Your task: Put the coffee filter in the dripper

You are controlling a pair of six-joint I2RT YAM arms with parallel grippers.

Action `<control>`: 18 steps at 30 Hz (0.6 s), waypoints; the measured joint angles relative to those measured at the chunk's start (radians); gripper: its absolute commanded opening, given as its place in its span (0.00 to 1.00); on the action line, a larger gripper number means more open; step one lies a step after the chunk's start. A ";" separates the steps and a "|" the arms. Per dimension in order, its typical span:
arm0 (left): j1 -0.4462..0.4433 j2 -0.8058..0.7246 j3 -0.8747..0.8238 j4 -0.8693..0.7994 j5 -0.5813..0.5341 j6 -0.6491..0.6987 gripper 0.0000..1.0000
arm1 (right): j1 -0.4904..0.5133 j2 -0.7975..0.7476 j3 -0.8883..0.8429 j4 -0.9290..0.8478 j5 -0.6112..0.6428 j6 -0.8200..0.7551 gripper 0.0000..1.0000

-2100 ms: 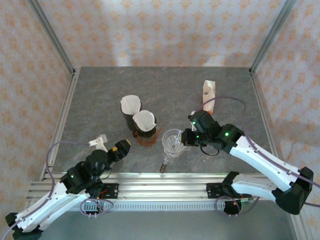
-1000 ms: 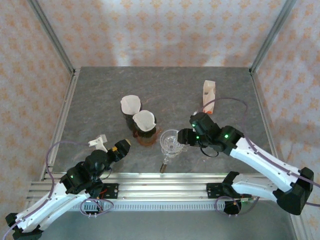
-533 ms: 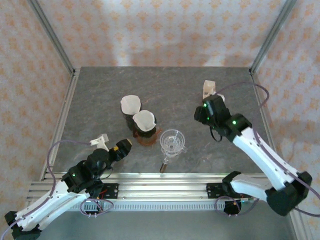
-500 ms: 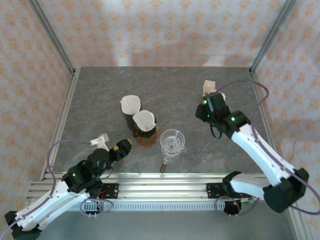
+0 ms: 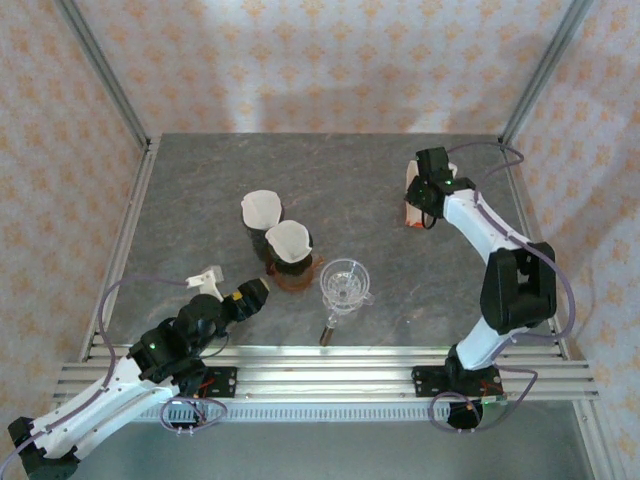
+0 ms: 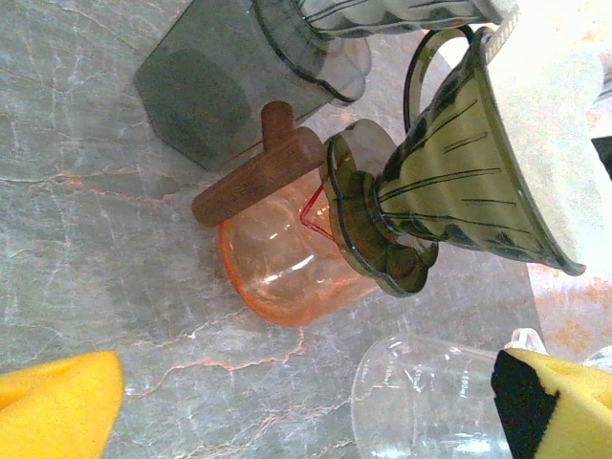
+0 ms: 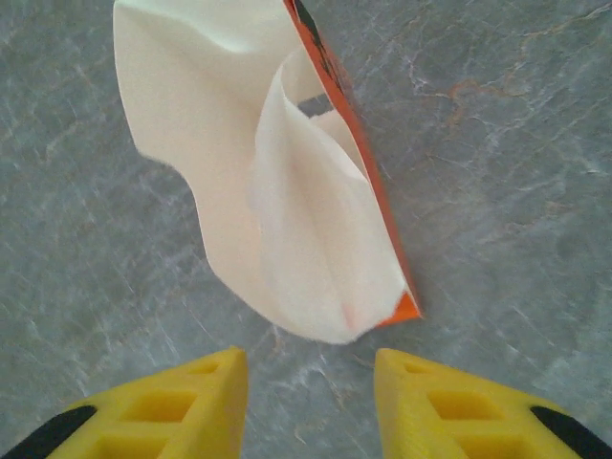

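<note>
Right hand [image 7: 311, 382], half open and empty, sits at the filter's [image 7: 277, 220] 6 o'clock. Left hand [image 6: 306, 406] gapes wide, empty.

Bare table [image 5: 390, 245] is left between the glass dripper [image 5: 345, 283] and the filter stack [image 5: 414, 186]. Its left is blocked by an orange jug [image 5: 296, 278].

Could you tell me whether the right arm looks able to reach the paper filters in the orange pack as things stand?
Probably yes: its end effector sits just short of the filters, fingers apart, with only bare table between them.
</note>
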 measured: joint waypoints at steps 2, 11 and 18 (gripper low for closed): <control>0.000 0.001 0.000 0.003 0.002 0.006 1.00 | -0.011 0.032 0.019 0.029 -0.010 0.021 0.43; 0.000 0.011 0.000 0.008 0.005 0.010 1.00 | -0.026 0.144 0.105 0.063 -0.013 0.066 0.42; 0.000 0.014 0.000 0.011 0.005 0.010 1.00 | -0.026 0.195 0.163 0.052 -0.008 0.090 0.34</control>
